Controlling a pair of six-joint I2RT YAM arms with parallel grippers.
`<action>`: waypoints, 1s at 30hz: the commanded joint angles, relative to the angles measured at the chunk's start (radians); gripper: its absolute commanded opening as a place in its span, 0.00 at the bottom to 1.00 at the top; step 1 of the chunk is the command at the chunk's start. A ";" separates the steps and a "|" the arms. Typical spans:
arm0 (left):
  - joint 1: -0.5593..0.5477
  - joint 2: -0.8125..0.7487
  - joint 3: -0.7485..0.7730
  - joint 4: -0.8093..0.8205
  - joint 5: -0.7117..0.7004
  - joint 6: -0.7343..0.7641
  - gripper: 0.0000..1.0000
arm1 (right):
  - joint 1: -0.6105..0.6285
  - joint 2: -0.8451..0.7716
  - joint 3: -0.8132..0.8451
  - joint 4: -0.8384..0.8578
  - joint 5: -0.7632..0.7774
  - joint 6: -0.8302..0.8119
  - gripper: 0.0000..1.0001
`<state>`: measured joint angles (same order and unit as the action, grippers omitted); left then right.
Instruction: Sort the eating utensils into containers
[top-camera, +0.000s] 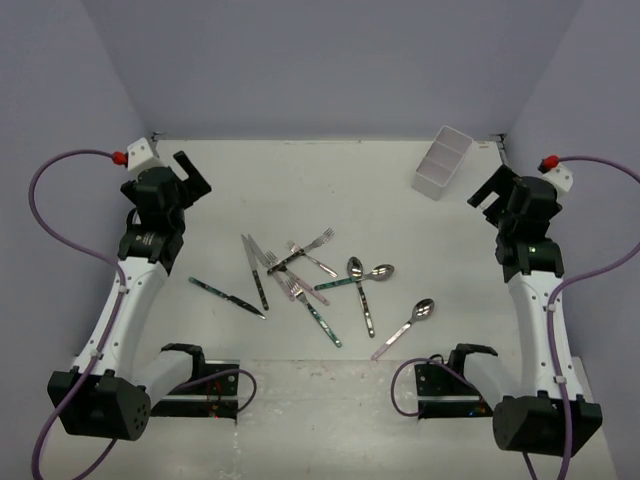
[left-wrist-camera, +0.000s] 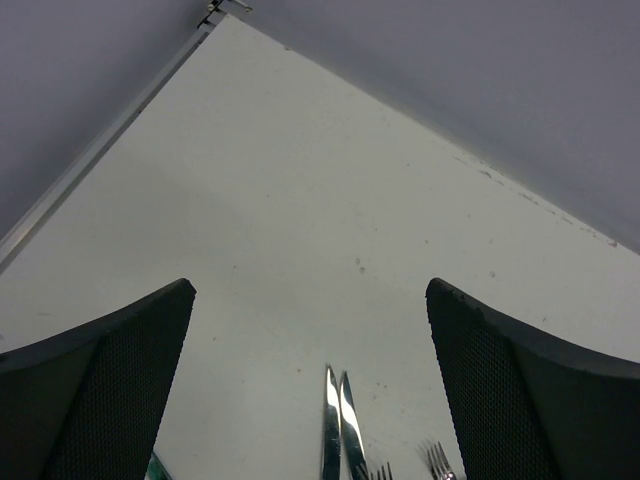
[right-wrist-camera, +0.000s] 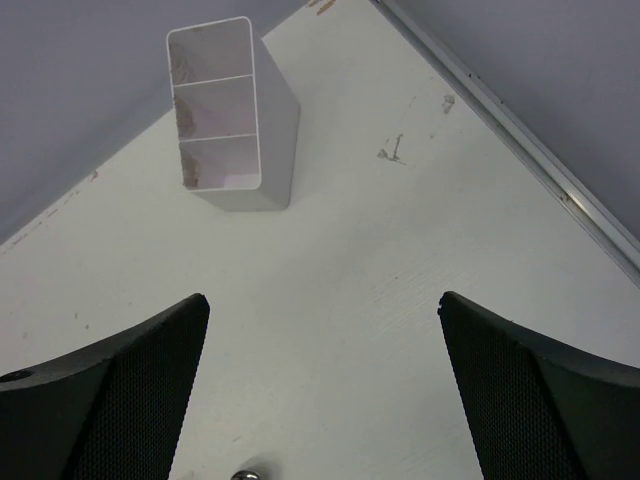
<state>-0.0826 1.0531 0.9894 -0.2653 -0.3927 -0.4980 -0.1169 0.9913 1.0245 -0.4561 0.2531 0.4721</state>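
Nothing is picked yet. The left gripper (top-camera: 188, 172) hangs above the table (top-camera: 300, 185) with its jaws spread wide and nothing between them, and it's the same story for the right gripper (right-wrist-camera: 323, 297). The utensils (top-camera: 310, 280) lie in a loose heap mid-table, and the white bin (right-wrist-camera: 275, 120) sits in the far right corner, all three compartments looking empty. I'd start with the loners: the pink-handled spoon (top-camera: 405, 328) lying apart on the near right, handy for the right arm, or the dark knife (top-camera: 227, 297) off to the left. Come straight down, straddle the handle crosswise, not the slippery head. The crossed ones in the middle would probably drag their neighbours, so I'd save those for later.
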 joint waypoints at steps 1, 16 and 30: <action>0.004 -0.015 0.009 0.049 0.008 -0.010 1.00 | 0.003 -0.055 -0.006 0.001 0.000 0.005 0.99; 0.004 0.059 -0.020 0.084 0.087 -0.010 1.00 | 0.320 -0.128 -0.274 -0.416 0.012 0.446 0.99; 0.004 0.059 -0.037 0.071 0.095 -0.017 1.00 | 0.526 -0.007 -0.526 -0.265 -0.186 0.632 0.94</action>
<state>-0.0826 1.1175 0.9665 -0.2256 -0.3099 -0.4984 0.3843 0.9360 0.4828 -0.7952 0.0856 1.0580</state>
